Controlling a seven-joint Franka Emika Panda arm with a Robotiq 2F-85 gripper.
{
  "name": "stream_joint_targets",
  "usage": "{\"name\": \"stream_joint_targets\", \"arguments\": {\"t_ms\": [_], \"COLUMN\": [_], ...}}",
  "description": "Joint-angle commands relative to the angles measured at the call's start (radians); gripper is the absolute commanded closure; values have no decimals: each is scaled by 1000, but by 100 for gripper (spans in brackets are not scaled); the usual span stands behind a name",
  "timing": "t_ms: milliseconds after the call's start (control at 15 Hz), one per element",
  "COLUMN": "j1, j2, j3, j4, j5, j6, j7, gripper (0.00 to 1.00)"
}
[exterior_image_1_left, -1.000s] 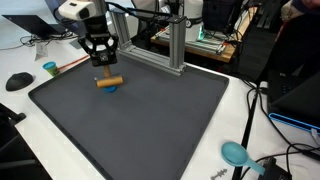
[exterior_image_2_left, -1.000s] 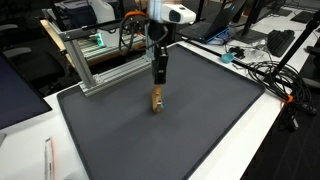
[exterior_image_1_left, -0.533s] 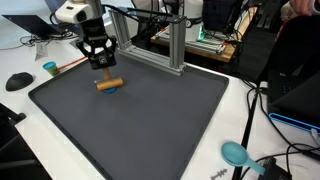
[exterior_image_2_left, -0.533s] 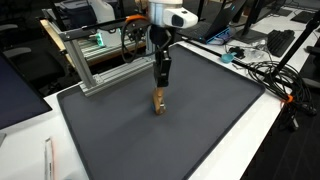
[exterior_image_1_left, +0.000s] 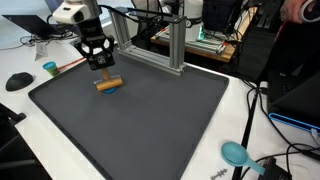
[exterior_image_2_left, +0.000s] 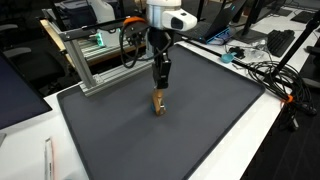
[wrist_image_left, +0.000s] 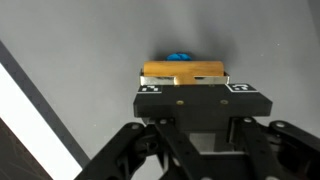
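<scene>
A short wooden cylinder (exterior_image_1_left: 108, 83) lies on the dark mat (exterior_image_1_left: 150, 125), resting over a small blue object (wrist_image_left: 180, 57) that peeks out beyond it. In both exterior views my gripper (exterior_image_1_left: 101, 62) points down and holds the cylinder. In the wrist view the wooden cylinder (wrist_image_left: 182, 71) lies just beyond my gripper (wrist_image_left: 197, 100). A black block (wrist_image_left: 200, 96) with two white marker squares is part of my gripper, and the jaws are partly open on the cylinder's handle.
An aluminium frame (exterior_image_1_left: 176, 40) (exterior_image_2_left: 92, 62) stands at the mat's far edge, also seen beside the arm. A teal cup (exterior_image_1_left: 50, 69) and black mouse (exterior_image_1_left: 18, 81) sit off the mat. A teal spoon (exterior_image_1_left: 235, 153) and cables (exterior_image_2_left: 268, 72) lie on the white table.
The gripper has shifted only slightly with the wooden cylinder. The blue object has stayed put, and the jaws have kept the same.
</scene>
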Motion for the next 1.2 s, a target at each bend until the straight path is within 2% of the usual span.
{"name": "stream_joint_targets", "arguments": {"t_ms": [0, 1133], "j1": [-25, -9], "j2": [77, 98], "j3": [18, 33], "j4": [38, 30], "j5": [38, 36], "j6": [23, 65], "j7": [-61, -81], "gripper": [78, 78]}}
